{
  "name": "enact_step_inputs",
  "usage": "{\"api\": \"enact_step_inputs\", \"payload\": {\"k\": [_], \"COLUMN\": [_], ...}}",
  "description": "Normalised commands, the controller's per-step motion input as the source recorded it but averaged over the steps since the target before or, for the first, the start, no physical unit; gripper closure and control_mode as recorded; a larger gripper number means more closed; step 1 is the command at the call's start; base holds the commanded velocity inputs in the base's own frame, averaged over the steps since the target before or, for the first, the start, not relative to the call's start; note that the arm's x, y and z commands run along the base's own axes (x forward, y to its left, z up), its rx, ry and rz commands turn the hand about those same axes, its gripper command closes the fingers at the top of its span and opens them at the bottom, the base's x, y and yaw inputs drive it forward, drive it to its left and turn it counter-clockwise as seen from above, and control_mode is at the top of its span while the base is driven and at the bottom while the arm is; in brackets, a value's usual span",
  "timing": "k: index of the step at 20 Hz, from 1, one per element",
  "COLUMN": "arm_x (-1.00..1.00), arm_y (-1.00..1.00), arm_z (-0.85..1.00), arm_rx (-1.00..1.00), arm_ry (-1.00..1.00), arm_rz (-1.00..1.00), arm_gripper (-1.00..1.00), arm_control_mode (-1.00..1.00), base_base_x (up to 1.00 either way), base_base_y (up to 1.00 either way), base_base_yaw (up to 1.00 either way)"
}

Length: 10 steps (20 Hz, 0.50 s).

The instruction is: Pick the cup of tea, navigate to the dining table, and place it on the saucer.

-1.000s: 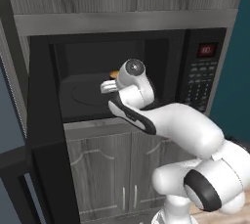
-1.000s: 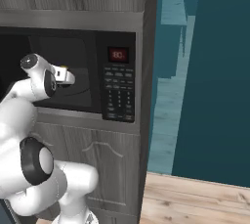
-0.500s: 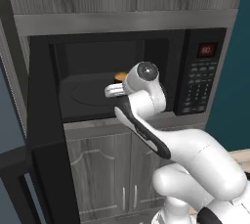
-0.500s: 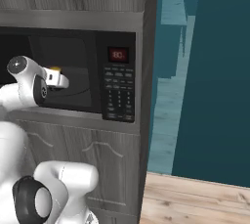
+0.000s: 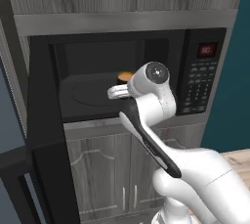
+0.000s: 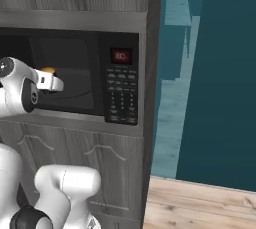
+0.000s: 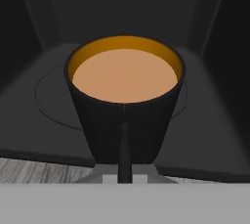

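The white arm's two-finger gripper (image 7: pixel 125 178) is pinched together on the thin side handle of the small black cylindrical cup of tea (image 7: pixel 125 115), which stands upright straight ahead of the fingertips, its orange-brown liquid level just under the rim. Beyond and below the cup lies the dark round turntable (image 7: pixel 53 101) on the floor of the open black microwave (image 5: pixel 195 78); the cup is in the front of the cavity, near its mouth. From the left base view the hand (image 5: pixel 122 91) reaches into the opening with the tea's orange top (image 5: pixel 125 76) just past it. The microwave's keypad panel with a red display (image 6: pixel 121 56) sits to the gripper's right, grey wood-grain cabinet doors (image 5: pixel 100 169) below it.
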Motion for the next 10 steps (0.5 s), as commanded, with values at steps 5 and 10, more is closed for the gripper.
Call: {"api": "enact_step_inputs", "payload": {"k": [5, 10], "arm_x": [-0.37, -0.29], "arm_y": [-0.02, -0.01], "arm_z": [0.29, 0.24], "arm_rx": [0.0, 0.0], "arm_ry": [0.0, 0.01], "arm_rz": [0.0, 0.0], "arm_gripper": [1.0, 1.0], "arm_control_mode": [-1.0, -1.0], "base_base_x": [0.0, 0.0], "base_base_y": [0.0, 0.0], "base_base_yaw": [0.0, 0.0]}}
